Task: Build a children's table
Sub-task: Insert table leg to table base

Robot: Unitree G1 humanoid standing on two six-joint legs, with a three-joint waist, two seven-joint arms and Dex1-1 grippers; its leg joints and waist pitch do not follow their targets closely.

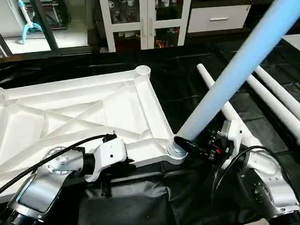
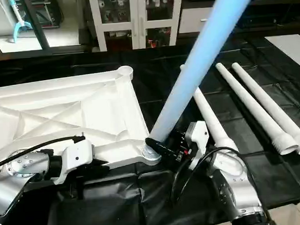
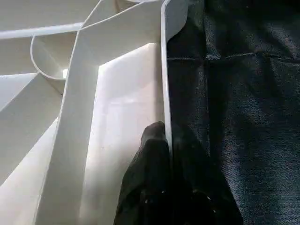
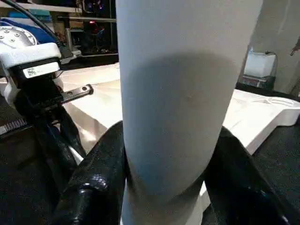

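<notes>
The children's table top [image 1: 88, 111] lies upside down on the black cloth, its diagonal ribs facing up. My left gripper [image 3: 167, 140] is shut on the thin near rim [image 3: 164, 93], one finger on each side. The held leg [image 1: 239, 60] stands tilted, and its lower end sits at the near right corner socket [image 1: 176, 151]. Just above that socket, my right gripper [image 1: 193, 143] is shut around it, with black fingers [image 4: 101, 173] on both sides of the tube. Three more legs [image 2: 207, 113], [image 2: 250, 105], [image 2: 273, 104] lie side by side on the cloth to the right.
A white glass-door cabinet [image 1: 143, 15] and a drawer unit [image 1: 218, 17] stand behind the work area. Black cloth [image 1: 136, 206] covers the floor under everything. The left arm's cable [image 1: 40, 164] loops over the top's near edge.
</notes>
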